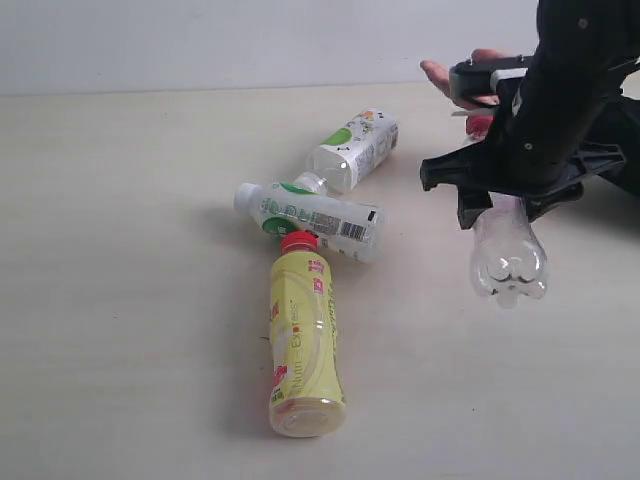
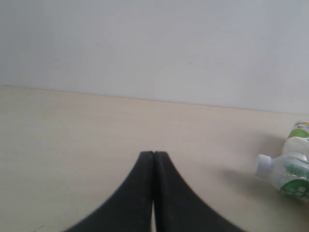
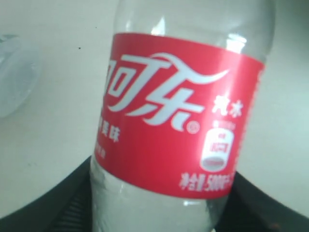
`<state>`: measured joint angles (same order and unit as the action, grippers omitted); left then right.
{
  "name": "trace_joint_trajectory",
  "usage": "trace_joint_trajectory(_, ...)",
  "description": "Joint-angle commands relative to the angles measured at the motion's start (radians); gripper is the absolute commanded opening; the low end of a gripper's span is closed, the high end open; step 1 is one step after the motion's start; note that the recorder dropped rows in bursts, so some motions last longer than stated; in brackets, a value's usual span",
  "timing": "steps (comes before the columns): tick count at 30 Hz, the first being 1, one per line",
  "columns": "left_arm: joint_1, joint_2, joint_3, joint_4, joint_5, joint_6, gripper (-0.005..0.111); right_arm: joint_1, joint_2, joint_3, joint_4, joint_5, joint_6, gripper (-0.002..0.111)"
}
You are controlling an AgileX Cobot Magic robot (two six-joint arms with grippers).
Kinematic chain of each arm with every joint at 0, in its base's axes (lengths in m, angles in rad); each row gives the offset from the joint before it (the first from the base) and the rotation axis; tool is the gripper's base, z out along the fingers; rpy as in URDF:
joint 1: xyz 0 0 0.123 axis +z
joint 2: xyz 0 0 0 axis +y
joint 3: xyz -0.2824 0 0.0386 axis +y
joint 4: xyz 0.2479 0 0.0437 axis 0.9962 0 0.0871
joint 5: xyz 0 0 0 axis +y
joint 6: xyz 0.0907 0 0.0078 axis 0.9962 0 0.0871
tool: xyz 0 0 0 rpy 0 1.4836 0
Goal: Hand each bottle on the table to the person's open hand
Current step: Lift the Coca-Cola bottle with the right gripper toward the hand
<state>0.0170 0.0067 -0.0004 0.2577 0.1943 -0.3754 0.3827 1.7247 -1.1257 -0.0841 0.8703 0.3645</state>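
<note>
With right gripper (image 1: 503,197) clamped around cola bottle (image 1: 508,260), raised off the table (image 1: 130,300) near the person's open hand (image 1: 450,78): handover stage. Next, advance onto palm, then release. Left gripper (image 2: 153,157) pressed together, empty.

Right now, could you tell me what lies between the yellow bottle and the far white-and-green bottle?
The second white-and-green bottle lies crosswise between the yellow bottle and the far bottle, as the exterior view shows.

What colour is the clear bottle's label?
Red label, white lettering; best in right wrist view.
</note>
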Motion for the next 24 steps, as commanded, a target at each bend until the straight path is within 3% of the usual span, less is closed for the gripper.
trace_joint_trajectory(1,0.001,-0.007,0.0,0.0,-0.001,0.001,0.0,0.001,-0.133,0.001,0.006,0.025,-0.028,0.0)
trace_joint_trajectory(10,0.001,-0.007,0.0,0.0,-0.001,0.001,0.0,0.001,-0.263,-0.139,-0.002,0.113,-0.072,0.0)
trace_joint_trajectory(18,0.001,-0.007,0.0,0.0,-0.001,0.001,0.0,-0.051,-0.002,-0.227,-0.047,0.111,-0.164,0.0)
trace_joint_trajectory(24,0.001,-0.007,0.0,0.0,-0.001,0.001,0.0,-0.051,0.059,-0.211,-0.081,0.058,-0.198,0.0)
